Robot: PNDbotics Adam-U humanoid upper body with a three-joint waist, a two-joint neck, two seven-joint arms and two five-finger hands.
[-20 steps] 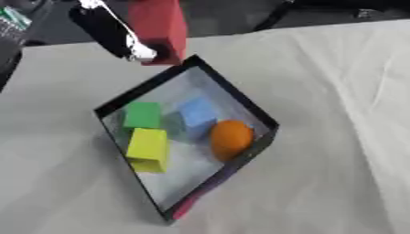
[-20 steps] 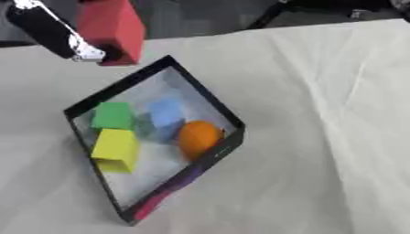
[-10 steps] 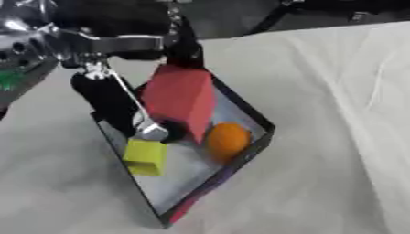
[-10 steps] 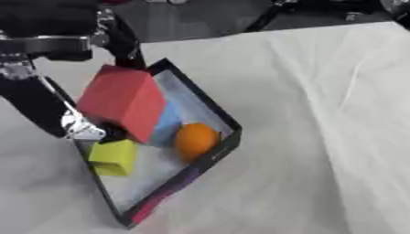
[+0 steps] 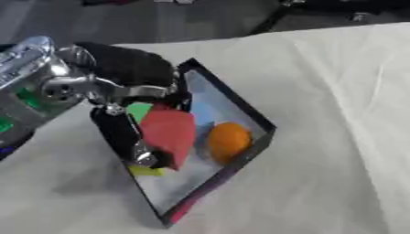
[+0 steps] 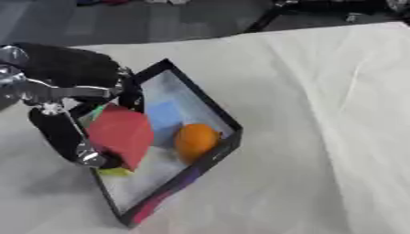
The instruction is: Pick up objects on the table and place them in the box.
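A black box (image 5: 242,154) with a white floor lies askew on the table. Inside it are an orange ball (image 5: 227,141), a blue block (image 5: 202,114), a sliver of a green block (image 5: 138,110) and a corner of a yellow block (image 5: 144,171). My left hand (image 5: 120,132) reaches in from the left, fingers and thumb curled round a red block (image 6: 120,135). That block hangs low inside the box, over the green and yellow blocks and hiding most of them. The right hand shows in no view.
A white cloth (image 5: 336,114) covers the table, with wide room to the right of the box. The table's far edge (image 5: 240,36) borders a dark floor at the top.
My left hand has carried the red block from above the box's far corner down into the box, so that it now covers most of the green and yellow blocks.
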